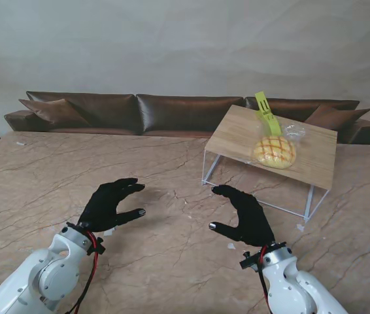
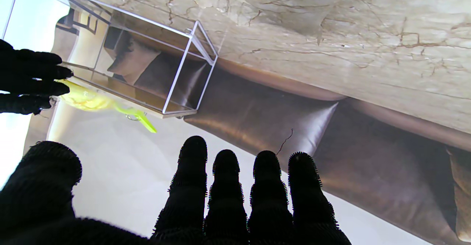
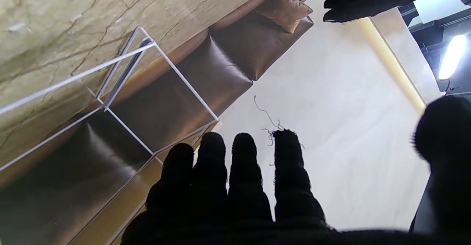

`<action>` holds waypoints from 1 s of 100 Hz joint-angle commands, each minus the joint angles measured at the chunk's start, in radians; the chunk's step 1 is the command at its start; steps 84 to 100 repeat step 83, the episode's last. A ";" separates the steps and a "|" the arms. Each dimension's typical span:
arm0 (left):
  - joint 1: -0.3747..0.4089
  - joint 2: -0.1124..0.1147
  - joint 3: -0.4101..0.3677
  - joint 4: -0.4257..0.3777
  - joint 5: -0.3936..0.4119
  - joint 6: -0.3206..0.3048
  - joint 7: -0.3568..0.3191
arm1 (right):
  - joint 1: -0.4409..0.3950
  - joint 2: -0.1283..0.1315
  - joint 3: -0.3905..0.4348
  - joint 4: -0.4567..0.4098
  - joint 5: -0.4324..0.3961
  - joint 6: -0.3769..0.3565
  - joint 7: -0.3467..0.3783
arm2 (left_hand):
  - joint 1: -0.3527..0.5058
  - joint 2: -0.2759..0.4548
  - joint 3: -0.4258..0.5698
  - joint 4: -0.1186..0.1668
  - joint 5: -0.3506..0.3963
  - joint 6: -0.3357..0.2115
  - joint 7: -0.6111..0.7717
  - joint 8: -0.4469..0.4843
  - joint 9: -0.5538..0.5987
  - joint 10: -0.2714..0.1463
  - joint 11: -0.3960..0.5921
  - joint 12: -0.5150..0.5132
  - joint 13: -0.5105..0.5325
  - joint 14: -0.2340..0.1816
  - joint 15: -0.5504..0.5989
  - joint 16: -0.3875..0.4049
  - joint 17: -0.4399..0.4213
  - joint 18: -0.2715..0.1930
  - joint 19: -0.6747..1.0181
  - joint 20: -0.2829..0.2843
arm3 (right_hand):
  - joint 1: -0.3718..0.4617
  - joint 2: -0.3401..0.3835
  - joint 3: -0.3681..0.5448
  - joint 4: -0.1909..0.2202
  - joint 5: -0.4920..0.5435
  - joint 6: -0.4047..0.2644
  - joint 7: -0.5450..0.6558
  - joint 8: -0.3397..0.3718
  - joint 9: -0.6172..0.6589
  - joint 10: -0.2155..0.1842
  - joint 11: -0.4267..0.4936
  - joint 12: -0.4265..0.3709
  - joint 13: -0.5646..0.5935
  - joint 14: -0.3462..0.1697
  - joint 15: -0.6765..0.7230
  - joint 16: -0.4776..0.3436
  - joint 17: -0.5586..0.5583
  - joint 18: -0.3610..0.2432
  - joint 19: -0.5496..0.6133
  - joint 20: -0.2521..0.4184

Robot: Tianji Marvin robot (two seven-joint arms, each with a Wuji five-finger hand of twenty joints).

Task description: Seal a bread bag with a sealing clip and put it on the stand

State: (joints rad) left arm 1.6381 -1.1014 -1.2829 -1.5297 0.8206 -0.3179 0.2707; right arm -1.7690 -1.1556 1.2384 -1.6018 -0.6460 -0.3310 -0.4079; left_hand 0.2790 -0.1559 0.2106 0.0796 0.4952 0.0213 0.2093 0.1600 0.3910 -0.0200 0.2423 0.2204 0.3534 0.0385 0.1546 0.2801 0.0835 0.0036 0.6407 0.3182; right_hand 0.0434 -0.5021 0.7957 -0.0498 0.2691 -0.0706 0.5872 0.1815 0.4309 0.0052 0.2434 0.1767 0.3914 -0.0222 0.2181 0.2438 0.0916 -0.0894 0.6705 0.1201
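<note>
Marble-pattern worktop (image 1: 172, 261) with brown veins, dark brown leather sofa (image 1: 172, 112) along its far edge, plain pale wall behind. Stand (image 1: 316, 154), a wooden top on thin white wire legs, sat on the worktop at far right. Bread bag (image 1: 275, 150) lay on the stand top: clear plastic around a round yellow bun with a scored crust, bag neck toward the sofa. Yellow-green sealing clip (image 1: 266, 112) was at that neck, one arm sticking up and tilted; couldn't tell from the stand view whether it was latched shut. Left robot hand (image 1: 110, 204), black glove, hovered over the worktop left of centre, palm turned inward, fingers apart and lightly curled, thumb separate, nothing in it. Right robot hand (image 1: 244, 216) mirrored it right of centre, nearer to me than the stand's front-left leg, also spread and empty. Both hands were well apart from the bag and from each other. Left wrist view caught the stand frame (image 2: 184, 68) plus the bun and clip (image 2: 141, 118) behind the other hand's fingertips. Right wrist view showed wire legs (image 3: 154, 87) and the sofa.
</note>
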 commanded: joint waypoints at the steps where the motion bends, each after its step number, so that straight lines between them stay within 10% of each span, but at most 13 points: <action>1: 0.012 -0.006 0.005 -0.002 -0.001 -0.005 0.001 | -0.002 -0.012 -0.009 -0.002 0.019 -0.003 -0.004 | -0.015 0.044 -0.025 0.036 -0.001 0.010 -0.042 -0.010 -0.038 -0.006 -0.022 -0.010 0.000 -0.031 -0.009 -0.003 -0.005 -0.033 0.005 0.015 | -0.065 0.001 0.020 0.018 -0.009 0.002 0.000 -0.015 0.015 -0.011 -0.023 -0.011 -0.019 -0.040 -0.016 -0.005 -0.007 -0.027 -0.006 -0.012; 100: 0.023 -0.013 0.033 0.007 -0.017 -0.013 0.030 | 0.034 -0.020 -0.030 0.026 0.076 -0.029 0.006 | -0.003 0.042 -0.009 0.028 -0.003 0.003 -0.032 -0.004 -0.034 -0.012 -0.024 -0.012 -0.008 -0.036 -0.020 -0.005 -0.018 -0.007 -0.005 0.010 | -0.048 0.007 0.014 0.014 0.021 -0.007 0.022 -0.004 0.028 -0.007 0.028 0.015 0.012 -0.028 -0.014 0.004 0.006 -0.009 0.010 0.008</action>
